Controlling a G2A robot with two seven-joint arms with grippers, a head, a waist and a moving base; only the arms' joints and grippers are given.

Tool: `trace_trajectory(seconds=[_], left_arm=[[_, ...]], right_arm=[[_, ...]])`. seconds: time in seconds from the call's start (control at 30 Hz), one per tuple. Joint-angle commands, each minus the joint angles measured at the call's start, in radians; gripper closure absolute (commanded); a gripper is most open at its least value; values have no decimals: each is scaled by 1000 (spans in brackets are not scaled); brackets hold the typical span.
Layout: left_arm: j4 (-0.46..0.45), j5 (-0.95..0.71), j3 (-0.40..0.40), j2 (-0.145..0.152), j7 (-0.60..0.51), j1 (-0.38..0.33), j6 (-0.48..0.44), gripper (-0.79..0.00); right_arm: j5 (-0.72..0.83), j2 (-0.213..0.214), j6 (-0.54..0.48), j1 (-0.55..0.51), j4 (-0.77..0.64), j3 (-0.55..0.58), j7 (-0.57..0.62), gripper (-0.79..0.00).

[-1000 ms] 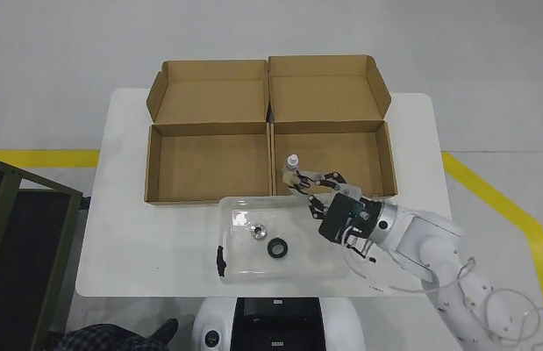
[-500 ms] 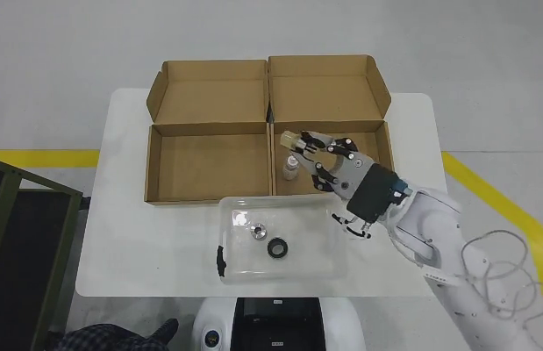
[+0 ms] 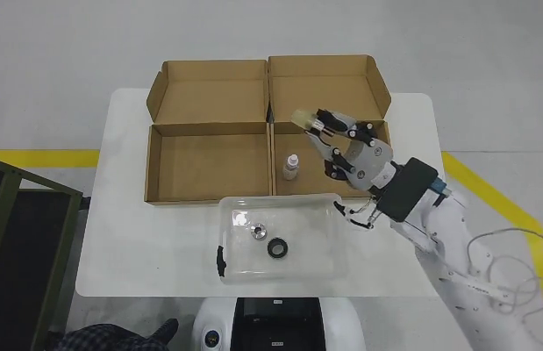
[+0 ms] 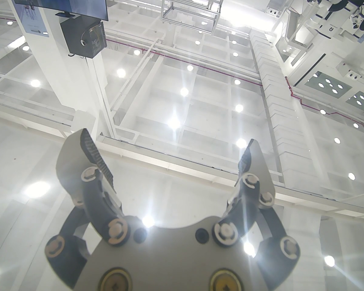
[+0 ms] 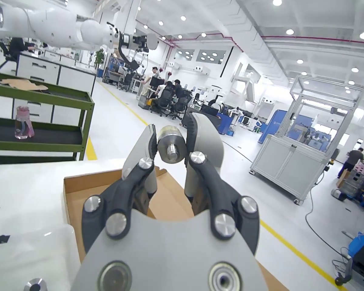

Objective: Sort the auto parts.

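From my console, the nearest thing on the white table (image 3: 131, 228) is the clear plastic tub (image 3: 280, 201), which I'll use as my landmark. Inside it lie a small silver round metal part (image 3: 259, 232) and, just beside that, a black rubber ring (image 3: 277, 249). A black clip (image 3: 220, 261) sits on the tub's left edge.

Just beyond the tub stand two open brown cardboard boxes side by side. The left box (image 3: 210, 167) sits behind the tub's left half. The right box (image 3: 310, 180) sits behind its right half, with a small white bottle (image 3: 291, 166) upright in the corner nearest the tub.

Farther beyond the tub, above the right box's back wall, the right gripper (image 3: 313, 123) is clamped narrowly around a stubby pale-metal cylinder (image 3: 302, 118). My right wrist camera shows the cylinder (image 5: 170, 149) pinched between both pads, with a short threaded stud on the end facing the camera.

The left gripper (image 4: 170, 158) points at the ceiling, jaws spread wide and holding nothing.
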Motion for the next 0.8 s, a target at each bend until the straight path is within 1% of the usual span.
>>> trace_trajectory(seconds=[0.0,0.47,0.57,0.77], left_arm=[[0,0,0,0,0,0,0,-785],[0,0,0,0,0,0,0,-785],[0,0,0,0,0,0,0,-785],[0,0,0,0,0,0,0,-785]], right_arm=[[1,-2,-5,5,2,-1,-2,0],[-16,-14,2,18,-12,3,-35,0],[13,-18,-10,18,-7,-5,-50,0],[5,-23,-32,31,-2,-9,-45,0]])
